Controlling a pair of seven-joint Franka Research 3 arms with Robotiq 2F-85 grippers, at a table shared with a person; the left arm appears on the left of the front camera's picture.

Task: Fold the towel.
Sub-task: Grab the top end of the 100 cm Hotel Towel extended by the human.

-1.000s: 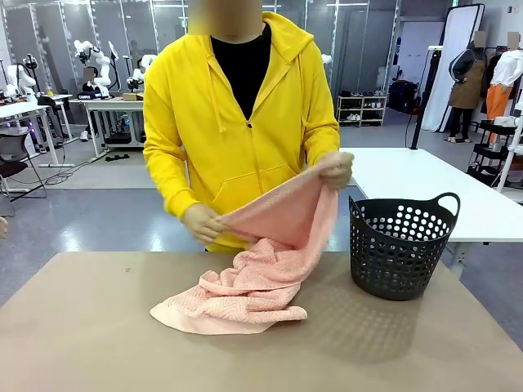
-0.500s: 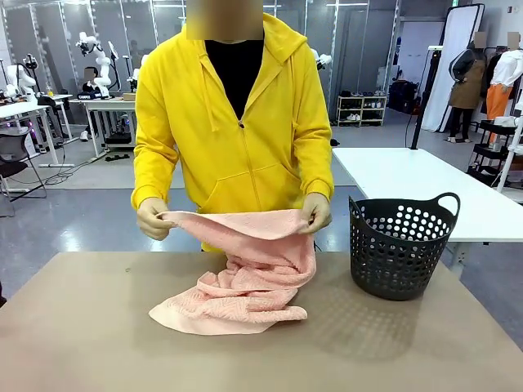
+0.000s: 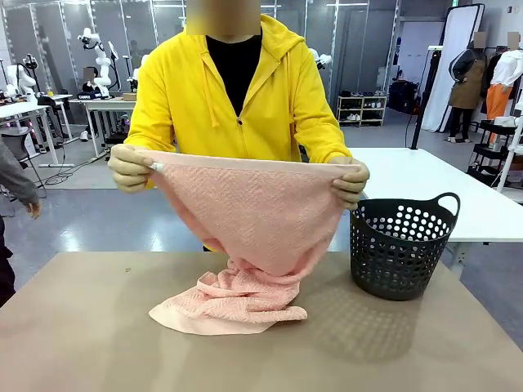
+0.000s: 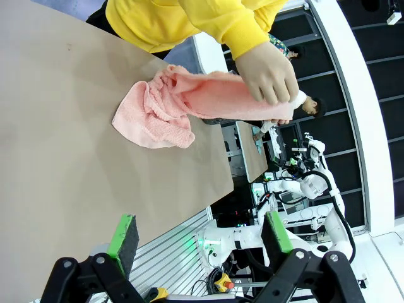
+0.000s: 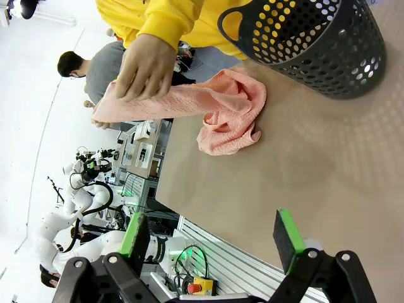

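Note:
The person in a yellow hoodie holds the salmon-pink towel [image 3: 249, 216] stretched by its top hem between both hands, one hand [image 3: 129, 167] at picture left and one hand [image 3: 351, 181] at picture right. The towel's lower part lies bunched on the brown table [image 3: 82, 327]. In the left wrist view the towel [image 4: 164, 107] lies far from my left gripper [image 4: 199, 237], whose jaws stand open with nothing between them. My right gripper [image 5: 211, 237] is open too, well short of the towel [image 5: 230, 117].
A dark perforated basket [image 3: 400, 245] with handles stands on the table at the right, also seen as the basket [image 5: 315, 38] in the right wrist view. Another person's sleeve [image 3: 16, 184] shows at the left edge. The near half of the table is bare.
The person has raised the towel's top edge from waist height to chest height and pulled their hands apart, spreading it wide. A sleeve has appeared at the left edge.

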